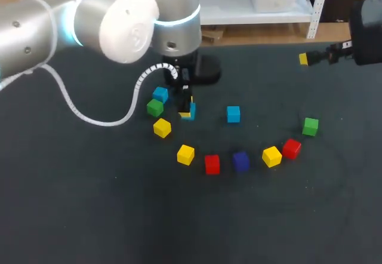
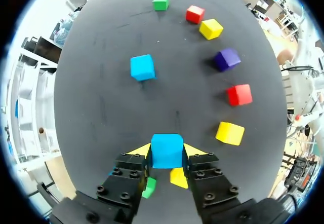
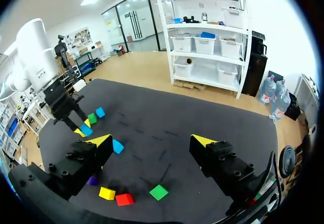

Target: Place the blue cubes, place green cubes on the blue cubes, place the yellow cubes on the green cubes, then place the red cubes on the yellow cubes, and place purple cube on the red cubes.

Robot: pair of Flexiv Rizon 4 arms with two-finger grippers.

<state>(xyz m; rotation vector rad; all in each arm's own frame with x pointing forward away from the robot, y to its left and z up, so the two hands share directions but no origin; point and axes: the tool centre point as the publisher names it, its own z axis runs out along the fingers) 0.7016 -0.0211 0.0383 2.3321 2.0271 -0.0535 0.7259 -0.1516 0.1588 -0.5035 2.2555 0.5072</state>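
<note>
Because the left gripper (image 2: 168,149) clamps the held blue cube (image 2: 167,157) above mid-table, with a green cube (image 1: 155,107) and a yellow cube (image 1: 162,128) lower down nearby, opening the fingers wide could knock those neighbours or skew the cube. The left arm points straight down. The right gripper (image 3: 152,142) hangs near the table's far right edge, its fingers spread wide and empty.
</note>
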